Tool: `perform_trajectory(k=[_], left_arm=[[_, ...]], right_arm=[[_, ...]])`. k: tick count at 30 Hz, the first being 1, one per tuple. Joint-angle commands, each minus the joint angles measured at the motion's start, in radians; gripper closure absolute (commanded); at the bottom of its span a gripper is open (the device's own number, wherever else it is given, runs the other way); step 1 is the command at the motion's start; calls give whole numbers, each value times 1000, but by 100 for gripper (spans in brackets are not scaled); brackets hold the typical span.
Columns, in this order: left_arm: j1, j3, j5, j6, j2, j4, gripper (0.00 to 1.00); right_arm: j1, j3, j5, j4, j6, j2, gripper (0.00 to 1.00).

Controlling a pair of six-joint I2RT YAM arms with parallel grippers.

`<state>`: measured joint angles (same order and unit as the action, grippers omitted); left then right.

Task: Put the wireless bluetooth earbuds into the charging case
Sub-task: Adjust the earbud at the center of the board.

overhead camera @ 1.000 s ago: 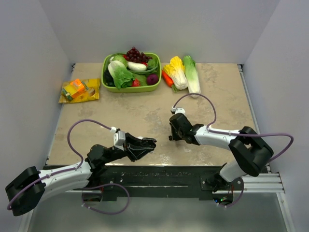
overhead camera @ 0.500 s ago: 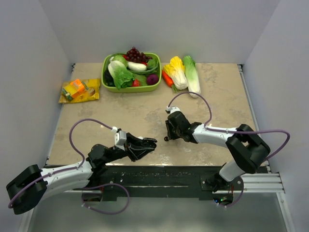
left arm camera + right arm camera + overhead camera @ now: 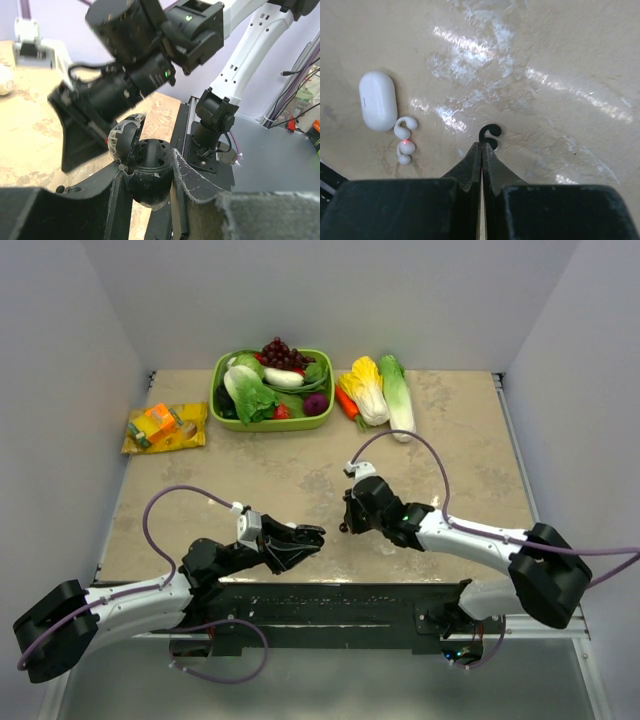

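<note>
Black earbud (image 3: 490, 134) at the tips of your right gripper (image 3: 481, 146), pressed together (whether pinched, you cannot tell). Black charging case (image 3: 150, 157), lid open, wells apparently empty, clamped in left gripper (image 3: 148, 187). White earbuds (image 3: 405, 127) beside white case (image 3: 378, 100) on table (image 3: 570, 50). Nothing inserted yet.

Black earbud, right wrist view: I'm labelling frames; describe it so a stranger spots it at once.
On the tan table, find the shut right pincer at bottom centre. The black earbud lies right at its tips: a small C-shaped hook, dark where the white earbuds and white case further left are pale.
</note>
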<state>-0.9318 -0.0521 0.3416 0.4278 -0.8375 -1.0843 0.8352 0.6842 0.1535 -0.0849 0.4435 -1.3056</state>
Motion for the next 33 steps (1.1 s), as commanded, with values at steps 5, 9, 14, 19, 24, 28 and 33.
perform_trajectory(k=[5, 9, 14, 19, 24, 28, 33], left_arm=[[-7, 52, 5, 8, 17, -63, 100], [-6, 52, 4, 8, 32, -49, 100], [-6, 52, 5, 8, 32, -48, 100], [-6, 52, 7, 8, 35, -45, 100], [-6, 52, 7, 6, 40, -35, 100], [-6, 52, 7, 3, 44, -29, 100], [-6, 52, 7, 2, 43, -29, 100]], right_arm=[[93, -12, 37, -36, 84, -99, 100], [96, -6, 80, -65, 93, -115, 100], [96, 3, 98, -84, 98, -132, 100], [94, 3, 93, -70, 101, -162, 100], [94, 5, 100, -49, 101, -179, 100], [94, 12, 109, -44, 98, -198, 100], [94, 15, 83, -18, 89, -207, 100]])
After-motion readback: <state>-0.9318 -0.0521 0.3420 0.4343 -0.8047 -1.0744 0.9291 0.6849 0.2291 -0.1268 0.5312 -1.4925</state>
